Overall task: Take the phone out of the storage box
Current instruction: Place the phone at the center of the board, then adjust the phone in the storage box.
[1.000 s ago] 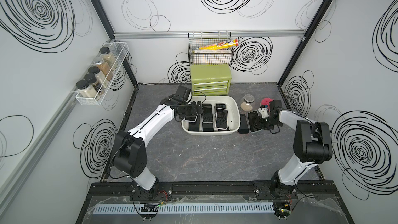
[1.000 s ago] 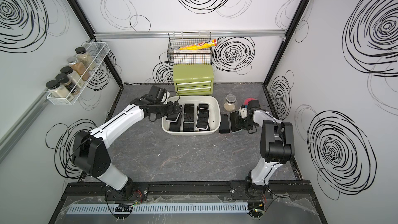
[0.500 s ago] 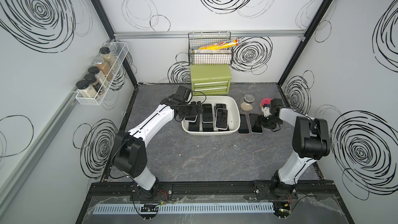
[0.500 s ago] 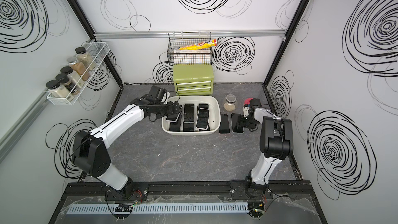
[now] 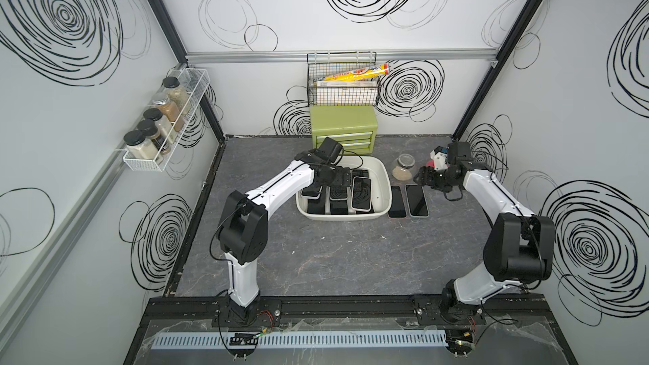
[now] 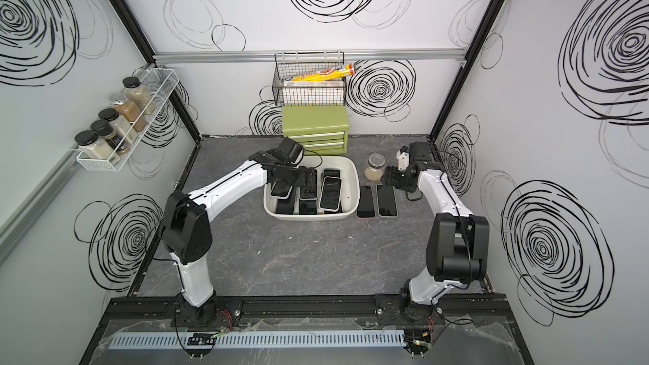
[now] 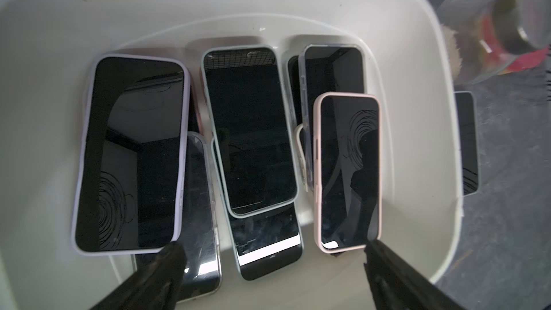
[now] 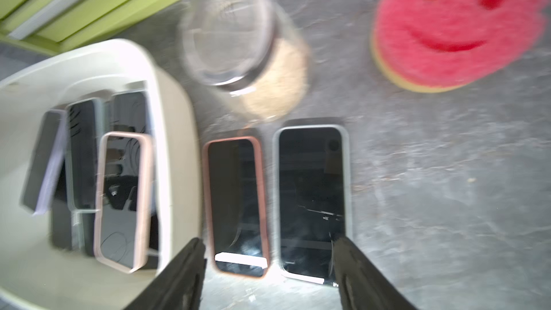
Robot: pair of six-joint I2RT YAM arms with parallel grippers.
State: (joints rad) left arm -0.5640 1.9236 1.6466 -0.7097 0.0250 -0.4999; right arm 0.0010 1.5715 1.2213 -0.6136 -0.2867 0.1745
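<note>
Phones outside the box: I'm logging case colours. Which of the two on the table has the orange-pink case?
The phone lying right beside the storage box; the other phone, farther from it, has a pale grey case.

White storage box (image 7: 417, 70) looking like smooth plastic, bit shiny. Its phones (image 7: 250, 126) shining, glossy black fronts. Grey table (image 5: 333, 258) looking matt, stony. Clear jar (image 8: 235, 34) looking glassy. Pink sponge (image 8: 456, 25) looking fuzzy, rough. Green drawer chest (image 5: 342, 119) looking like painted metal.
</note>
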